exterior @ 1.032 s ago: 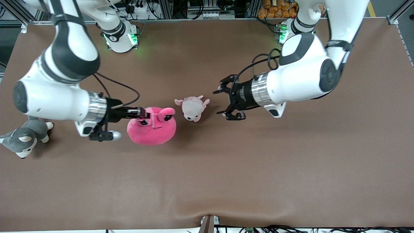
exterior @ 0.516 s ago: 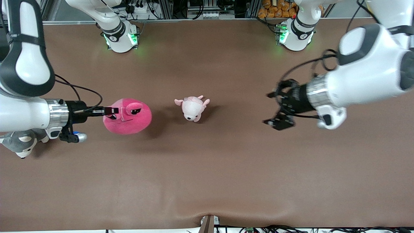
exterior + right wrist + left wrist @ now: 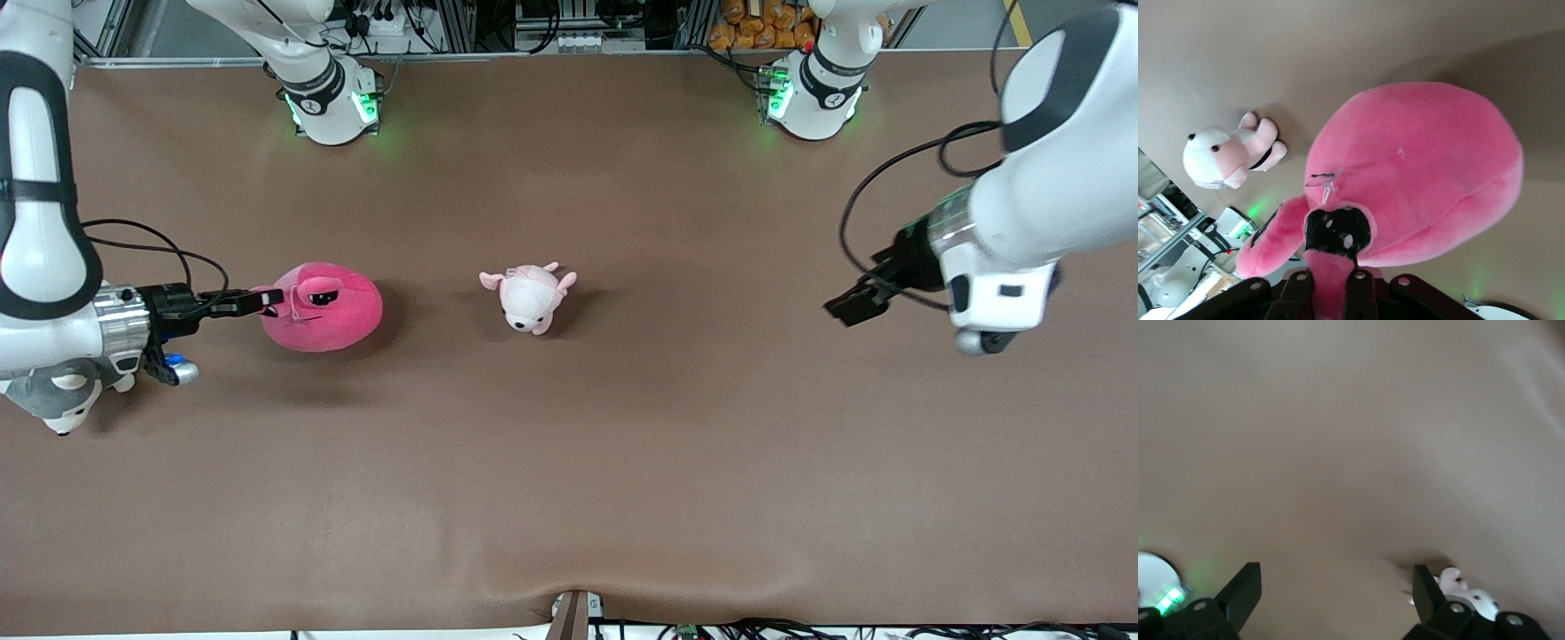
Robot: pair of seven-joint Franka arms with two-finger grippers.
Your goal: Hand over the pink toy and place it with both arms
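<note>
Hot-pink plush, the pink toy (image 3: 322, 307), at left of centre in the front view, pinched by an ear in the right gripper (image 3: 263, 300). Judged past the handover, with placing left to do. Pale pink-and-white plush (image 3: 529, 296) at centre; grey husky plush (image 3: 55, 400) at the left edge. Left gripper (image 3: 855, 304) right of centre, pulled well away, spread wide with nothing in it.

Left wrist view: brown table (image 3: 1351, 440), small pink-and-white plush at lower right, green-lit robot base at lower left, two parted fingertips (image 3: 1245, 587).

Right wrist view: pink toy large in the frame, ear clamped between closed fingers (image 3: 1300, 288).
</note>
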